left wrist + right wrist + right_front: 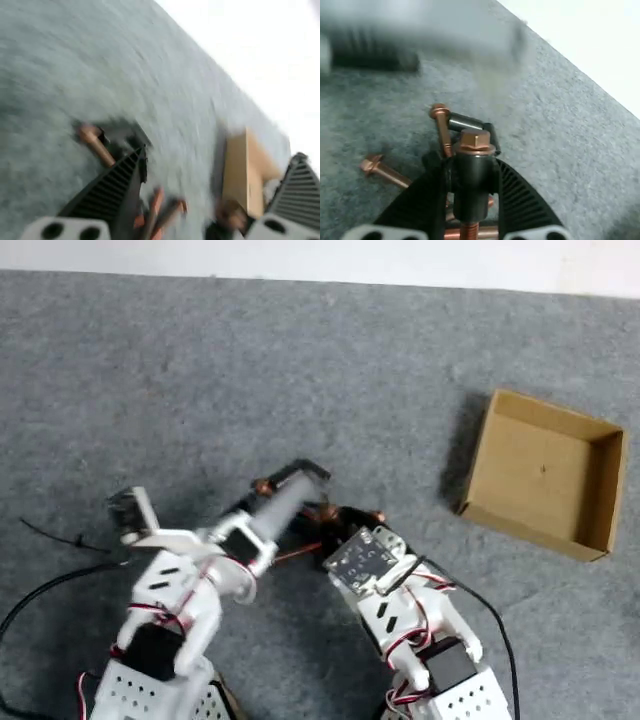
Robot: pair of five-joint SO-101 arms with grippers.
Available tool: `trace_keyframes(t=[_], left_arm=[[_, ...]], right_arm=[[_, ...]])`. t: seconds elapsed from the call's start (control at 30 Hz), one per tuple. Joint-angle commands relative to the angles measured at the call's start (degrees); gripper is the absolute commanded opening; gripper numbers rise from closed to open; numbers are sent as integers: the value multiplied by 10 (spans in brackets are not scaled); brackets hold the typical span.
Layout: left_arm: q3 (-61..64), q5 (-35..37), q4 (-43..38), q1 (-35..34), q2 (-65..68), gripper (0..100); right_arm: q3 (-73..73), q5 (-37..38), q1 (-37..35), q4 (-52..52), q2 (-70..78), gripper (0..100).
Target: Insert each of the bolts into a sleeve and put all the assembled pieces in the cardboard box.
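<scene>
High view: cardboard box (530,465) upright; right pincer (468,162) clamps sleeved bolt (475,142), left pincer (221,154) gapes.

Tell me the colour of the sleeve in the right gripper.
Black; the sleeve shows best in the right wrist view.

2 white arms (185,585) with black servos (152,650), red-and-black cables (405,648), and ribbed black fingers (520,197).

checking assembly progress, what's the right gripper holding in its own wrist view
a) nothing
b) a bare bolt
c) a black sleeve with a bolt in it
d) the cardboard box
c: the right gripper is shut on a black sleeve, with a copper bolt showing its hex head at one end and its thread at the other.
</scene>
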Motion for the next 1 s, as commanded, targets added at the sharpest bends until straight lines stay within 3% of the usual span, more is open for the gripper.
trace_keyframes(t=[0.0,0.27,0.5,0.6,0.8,0.97], left_arm=[[-12,15,-45,-67,-6,393],[12,-62,-62,-84,-5,393],[39,-156,-59,-44,0,384],[39,-187,-58,-49,0,302],[39,-253,-62,-92,-5,12],[39,-271,-62,-107,-6,5]], right_arm=[[53,-5,40,-32,-12,4],[53,-8,105,-28,-9,4],[53,-84,225,-29,-11,4],[53,-105,273,-28,-10,4],[53,-124,301,-28,-9,4],[53,-125,317,-17,-11,4]])
